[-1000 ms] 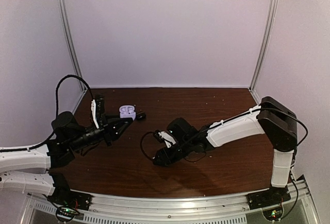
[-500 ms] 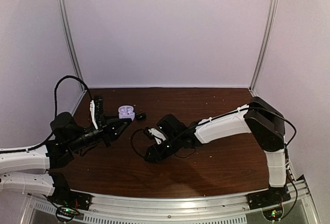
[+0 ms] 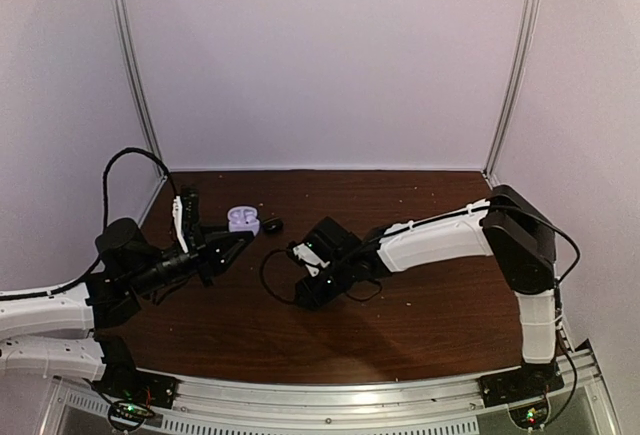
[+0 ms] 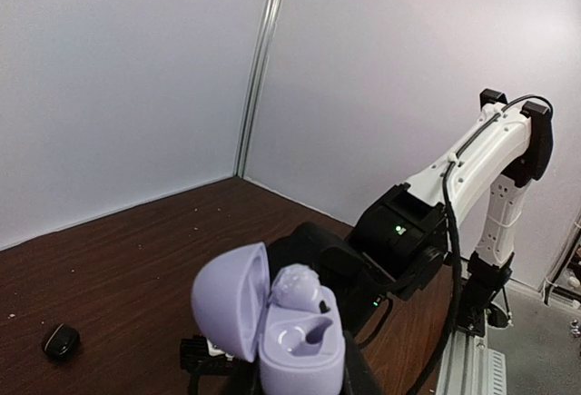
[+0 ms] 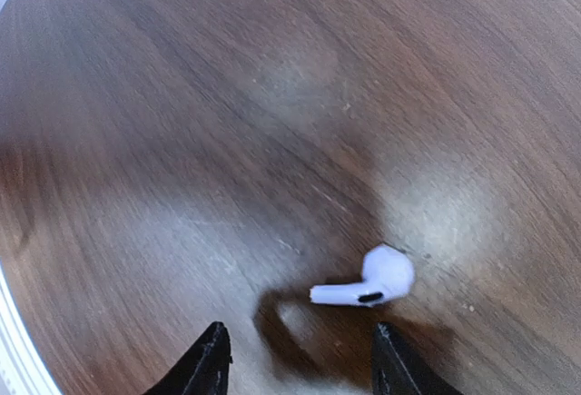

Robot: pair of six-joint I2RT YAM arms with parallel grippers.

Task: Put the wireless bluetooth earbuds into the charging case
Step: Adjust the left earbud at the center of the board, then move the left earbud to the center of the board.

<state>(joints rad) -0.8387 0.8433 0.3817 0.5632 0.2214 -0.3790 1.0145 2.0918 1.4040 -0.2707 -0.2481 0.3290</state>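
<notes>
My left gripper (image 3: pixel 232 243) is shut on the lavender charging case (image 3: pixel 243 219) and holds it above the table with its lid open. In the left wrist view the case (image 4: pixel 290 340) has one lavender-looking bud (image 4: pixel 298 286) seated in it and one empty socket beside that. My right gripper (image 5: pixel 300 368) is open and low over the table. A white earbud with a short stem (image 5: pixel 368 281) lies on the table just ahead of its fingertips (image 5: pixel 211 359), nearer the right one. A small black object (image 4: pixel 61 341) lies on the table; it also shows in the top view (image 3: pixel 272 224). Other buds are out of view.
The brown table (image 3: pixel 420 305) is walled by white panels with metal posts at the back corners (image 3: pixel 135 75). My right arm (image 3: pixel 440 240) stretches across the middle from the right. A black cable (image 3: pixel 125 160) loops above my left arm.
My right gripper has moved a little farther from the near edge, closer to the case. My left gripper with the case has barely shifted.
</notes>
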